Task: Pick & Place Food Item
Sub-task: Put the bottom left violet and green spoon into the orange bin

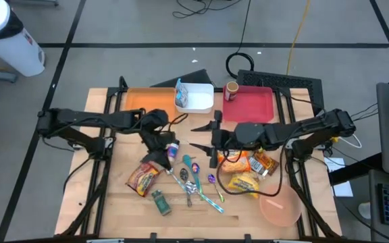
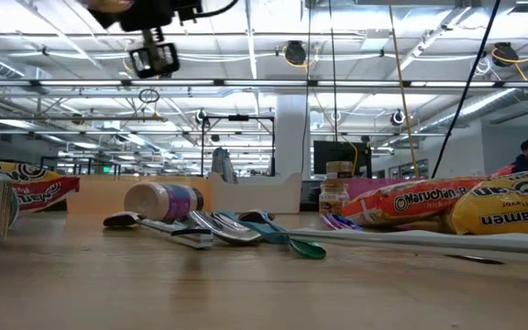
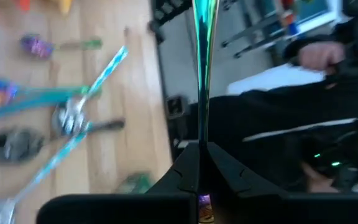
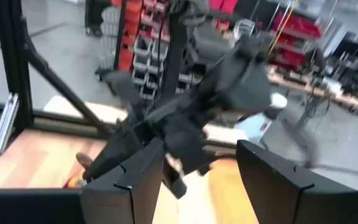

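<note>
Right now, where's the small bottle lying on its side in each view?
High view: small bottle at table centre, beside the left arm's wrist.
Low view: left of centre, lying behind the cutlery.
Left wrist view: not in it; left tool grips an iridescent utensil.
Right wrist view: not in it.
Shared landmark: the metal spoons.

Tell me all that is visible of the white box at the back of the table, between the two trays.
The white box is rectangular and open on top, with low plain walls that look like plastic. It stands upright at the table's back, between the orange tray and the red tray; whether it touches them cannot be told. A blue and white packet stands in its end nearer the orange tray. No gripper touches it.
</note>
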Controlling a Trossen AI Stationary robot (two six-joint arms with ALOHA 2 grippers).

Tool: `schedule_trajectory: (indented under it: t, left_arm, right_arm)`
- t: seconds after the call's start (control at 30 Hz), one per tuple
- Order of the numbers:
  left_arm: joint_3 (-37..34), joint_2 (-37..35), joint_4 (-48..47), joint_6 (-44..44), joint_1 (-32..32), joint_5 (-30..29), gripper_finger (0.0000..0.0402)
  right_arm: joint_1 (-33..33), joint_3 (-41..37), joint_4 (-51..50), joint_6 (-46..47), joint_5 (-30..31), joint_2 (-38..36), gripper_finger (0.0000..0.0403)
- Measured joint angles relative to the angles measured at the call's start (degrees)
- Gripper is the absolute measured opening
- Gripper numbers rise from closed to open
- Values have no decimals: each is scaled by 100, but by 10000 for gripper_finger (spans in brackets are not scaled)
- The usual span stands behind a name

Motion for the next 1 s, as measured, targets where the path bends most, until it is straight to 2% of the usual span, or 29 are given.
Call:
schedule_trajectory:
  t: [0.23,0.4,0.7,1.0]
  left_arm:
    - [-3,407,1072,-469,303,727,8]
    - [-2,439,1384,-658,452,805,12]
    - [-1,437,1494,-744,545,965,11]
    - [-1,437,1529,-757,546,964,8]
  right_arm:
    - [26,2,-118,482,-484,298,196]
    - [31,0,-163,708,-770,479,196]
    - [31,0,-517,747,-774,507,194]
    - [31,0,-918,745,-774,511,129]
